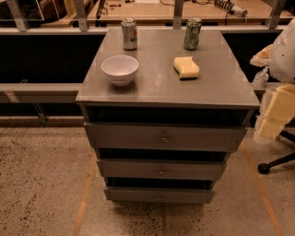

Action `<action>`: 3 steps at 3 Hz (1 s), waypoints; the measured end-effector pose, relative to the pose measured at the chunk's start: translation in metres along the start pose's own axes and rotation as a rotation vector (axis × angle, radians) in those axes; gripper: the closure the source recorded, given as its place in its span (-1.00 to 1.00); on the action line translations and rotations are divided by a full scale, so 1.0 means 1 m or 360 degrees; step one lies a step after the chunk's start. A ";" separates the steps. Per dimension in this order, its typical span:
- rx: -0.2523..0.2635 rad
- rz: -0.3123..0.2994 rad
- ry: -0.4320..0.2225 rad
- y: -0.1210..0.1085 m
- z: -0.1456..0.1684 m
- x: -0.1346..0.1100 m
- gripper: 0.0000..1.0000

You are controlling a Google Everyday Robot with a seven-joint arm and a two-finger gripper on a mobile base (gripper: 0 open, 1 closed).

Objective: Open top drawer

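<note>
The grey cabinet [161, 87] stands in the middle of the view, facing me. Its top drawer [129, 137] is the widest of three grey fronts, with a small round metal knob [164, 138] at its centre. A dark gap shows between this front and the cabinet top. Two narrower drawers [133, 169] [133, 194] lie below it. My arm, white and pale yellow [276, 110], enters at the right edge. My gripper [261, 77] hangs beside the cabinet's right side, level with its top and well away from the knob.
On the cabinet top stand a white bowl [120, 69], two drink cans [129, 33] [192, 33] and a yellow sponge [186, 67]. A black chair base [274, 163] is on the floor at the right. A rail and a workbench [152, 14] run behind.
</note>
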State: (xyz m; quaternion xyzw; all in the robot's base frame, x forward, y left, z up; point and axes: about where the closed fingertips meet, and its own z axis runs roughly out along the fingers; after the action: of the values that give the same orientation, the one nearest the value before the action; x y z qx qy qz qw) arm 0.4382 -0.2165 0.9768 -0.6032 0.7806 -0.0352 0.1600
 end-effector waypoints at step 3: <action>-0.0124 -0.0023 -0.0266 -0.007 0.095 -0.027 -1.00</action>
State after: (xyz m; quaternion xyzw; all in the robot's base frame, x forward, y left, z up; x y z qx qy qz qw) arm 0.4789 -0.1800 0.8938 -0.6155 0.7608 0.0446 0.2007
